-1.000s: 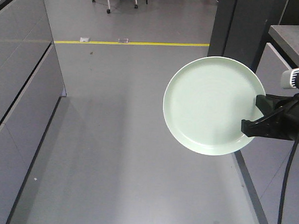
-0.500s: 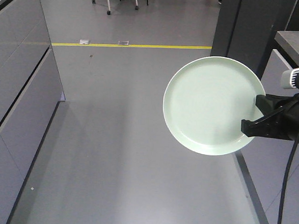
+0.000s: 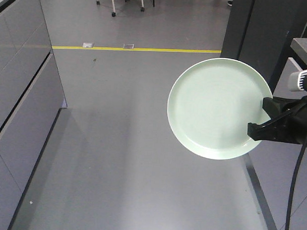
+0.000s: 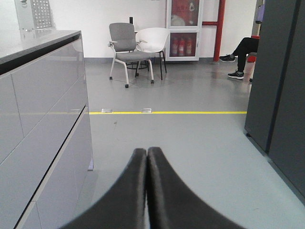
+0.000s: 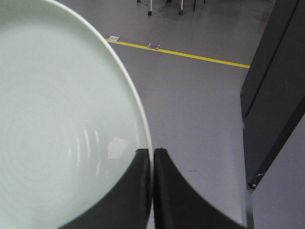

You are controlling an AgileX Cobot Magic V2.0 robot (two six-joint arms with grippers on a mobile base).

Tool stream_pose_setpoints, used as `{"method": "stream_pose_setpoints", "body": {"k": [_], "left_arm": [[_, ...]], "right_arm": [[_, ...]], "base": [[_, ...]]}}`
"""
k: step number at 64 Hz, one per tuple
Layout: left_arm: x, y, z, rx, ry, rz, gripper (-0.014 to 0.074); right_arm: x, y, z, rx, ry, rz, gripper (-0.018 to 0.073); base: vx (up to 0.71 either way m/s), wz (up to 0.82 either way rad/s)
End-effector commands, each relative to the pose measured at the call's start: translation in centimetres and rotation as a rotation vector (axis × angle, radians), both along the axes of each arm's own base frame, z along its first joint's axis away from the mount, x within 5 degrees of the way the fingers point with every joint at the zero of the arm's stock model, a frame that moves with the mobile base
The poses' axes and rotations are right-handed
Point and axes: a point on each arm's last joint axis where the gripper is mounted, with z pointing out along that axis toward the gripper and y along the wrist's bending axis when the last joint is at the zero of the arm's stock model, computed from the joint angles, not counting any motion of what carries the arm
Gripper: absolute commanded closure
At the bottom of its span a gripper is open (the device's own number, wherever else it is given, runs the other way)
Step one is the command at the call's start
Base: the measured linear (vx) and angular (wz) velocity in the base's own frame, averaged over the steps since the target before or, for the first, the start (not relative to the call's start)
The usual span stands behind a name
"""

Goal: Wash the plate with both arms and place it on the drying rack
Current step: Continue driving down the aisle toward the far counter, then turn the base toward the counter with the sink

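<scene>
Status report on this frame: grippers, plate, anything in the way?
Left gripper shut, empty. Right gripper shut on plate rim, plate above floor. No drying rack in view. Chairs and a seated person, far beyond yellow line.

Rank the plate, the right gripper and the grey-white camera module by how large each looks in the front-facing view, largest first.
1. plate, clearly the largest.
2. right gripper, though the frame edge crops it.
3. camera module, smallest, also cropped at the edge.

I'm looking at a lab or test hall; grey cabinets (image 4: 43,119), a yellow floor line (image 4: 167,112), wheeled chairs (image 4: 125,45), a fire-extinguisher cabinet (image 4: 183,31).
</scene>
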Motion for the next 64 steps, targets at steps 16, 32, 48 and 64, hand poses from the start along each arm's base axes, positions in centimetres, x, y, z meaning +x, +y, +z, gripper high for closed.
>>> {"method": "stream_pose_setpoints", "body": {"k": [16,32,48,64], "left_arm": [[-0.04,-0.03,0.19,-0.010,-0.070,-0.004,0.0602],[-0.04,-0.03,0.19,-0.010,-0.070,-0.004,0.0602],[-0.04,-0.03,0.19,-0.010,-0.070,-0.004,0.0602],[-0.04,-0.03,0.19,-0.010,-0.070,-0.004,0.0602]], "right_arm": [[0.06,-0.17,2.07,0.024,-0.125,-0.012,0.0569],[0.06,-0.17,2.07,0.024,-0.125,-0.012,0.0569],[0.06,-0.17,2.07,0.024,-0.125,-0.012,0.0569],[0.06,-0.17,2.07,0.024,-0.125,-0.012,0.0569]], "base": [[0.12,0.00],[0.11,-0.03],[0.10,-0.09],[0.09,-0.20]]}}
